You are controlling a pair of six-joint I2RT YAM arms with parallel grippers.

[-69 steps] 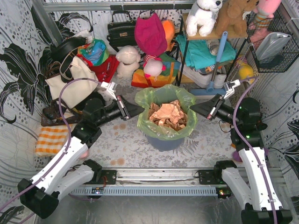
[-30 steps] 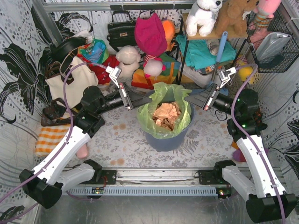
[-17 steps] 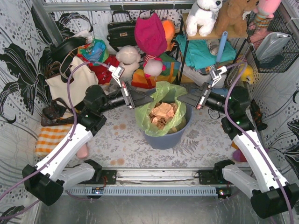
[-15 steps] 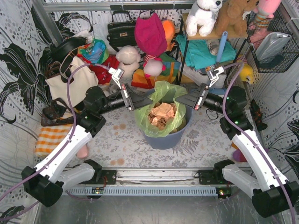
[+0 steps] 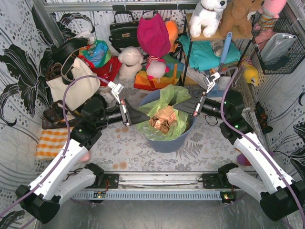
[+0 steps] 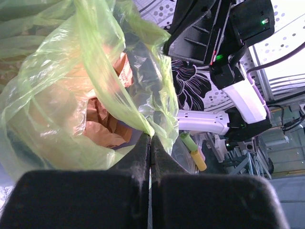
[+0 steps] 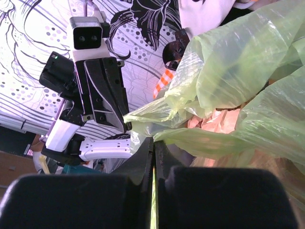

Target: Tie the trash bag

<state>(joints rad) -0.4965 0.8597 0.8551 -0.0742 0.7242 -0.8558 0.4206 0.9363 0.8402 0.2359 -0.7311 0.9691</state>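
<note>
While both arms reach in over the bin (image 5: 167, 143), you have the bag (image 5: 167, 94) pinched from two sides. Your left gripper (image 5: 144, 119) comes in from the left with its jaws clenched on a fold of the green film; the left wrist view shows that fold running straight down into the closed fingertips. Your right gripper (image 5: 178, 108) comes in from the right, jaws likewise clamped on the bag, and in its wrist view a strip of the film runs into the slit between the fingers. The two tips sit near each other above the bin's mouth, the right one a little farther back.

The bag sits inside the bin at mid-table, between your arms. Its top is gathered upward and inward, so the bin's far-left rim shows bare, while film drapes over the near rim. Crumpled paper (image 5: 162, 120) shows through the opening between the two pinches
</note>
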